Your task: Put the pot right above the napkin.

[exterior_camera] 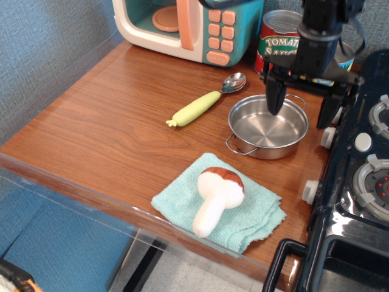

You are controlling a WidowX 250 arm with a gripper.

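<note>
The shiny steel pot (262,130) stands upright on the wooden table, just behind and to the right of the napkin. The teal-green napkin (180,202) lies near the table's front edge with a toy mushroom (217,190) lying on it. My gripper (302,103) is open and empty. It hangs above the pot's far right rim, with its left finger (275,97) over the bowl and the right finger (329,108) outside the rim. It touches nothing.
A toy microwave (185,24) and a tomato sauce can (275,44) stand at the back. A spoon with a green handle (203,104) lies left of the pot. A dark toy stove (362,176) borders the table on the right.
</note>
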